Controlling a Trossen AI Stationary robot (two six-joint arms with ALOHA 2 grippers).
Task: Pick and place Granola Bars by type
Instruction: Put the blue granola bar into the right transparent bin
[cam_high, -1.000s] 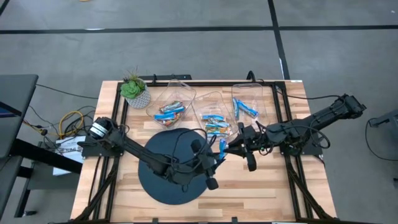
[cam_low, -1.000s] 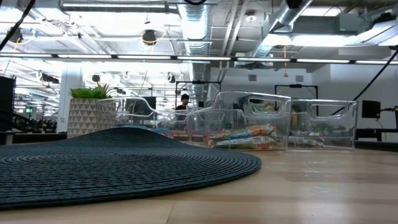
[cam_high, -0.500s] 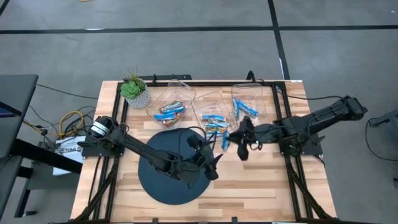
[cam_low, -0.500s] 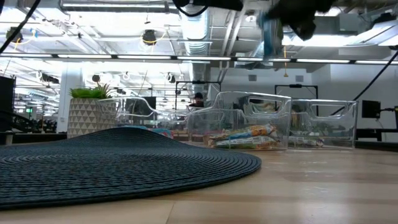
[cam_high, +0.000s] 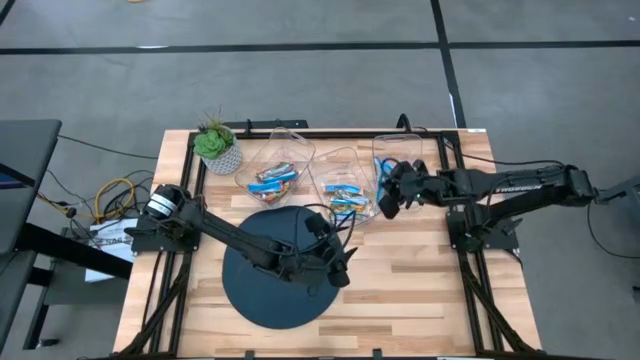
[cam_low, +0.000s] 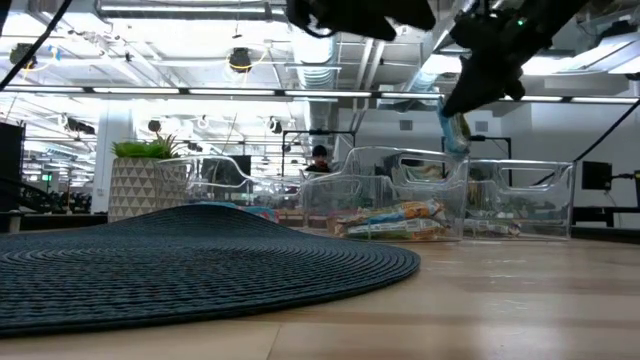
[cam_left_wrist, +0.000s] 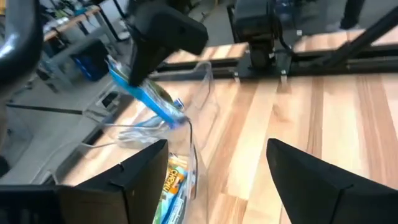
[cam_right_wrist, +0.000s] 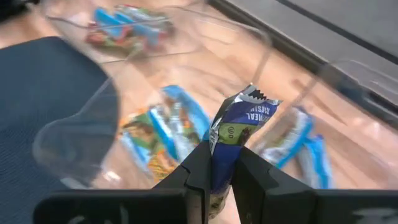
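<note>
Nearest on the pale wooden slatted counter lies the large dark round woven mat, and over its right part hangs the left pincer, its two dark fingers spread wide apart with nothing between them. No bars lie on the mat or on the bare boards around it.

Farther back, a row of three clear plastic bins runs from left to right. The left bin holds a small heap of blue and orange wrapped granola bars. The middle bin holds several blue-and-green wrapped bars. The right bin holds a few bright blue bars.

The right pincer reaches in from the right and hovers above the gap between the middle and right bins, just over their near rims. Its fingers are clamped on one blue-and-white wrapped granola bar, which stands upright between them; seen from counter height the bar hangs in the air above the bin walls, touching nothing else.

At the far left corner stands a small green potted plant in a white patterned pot.
</note>
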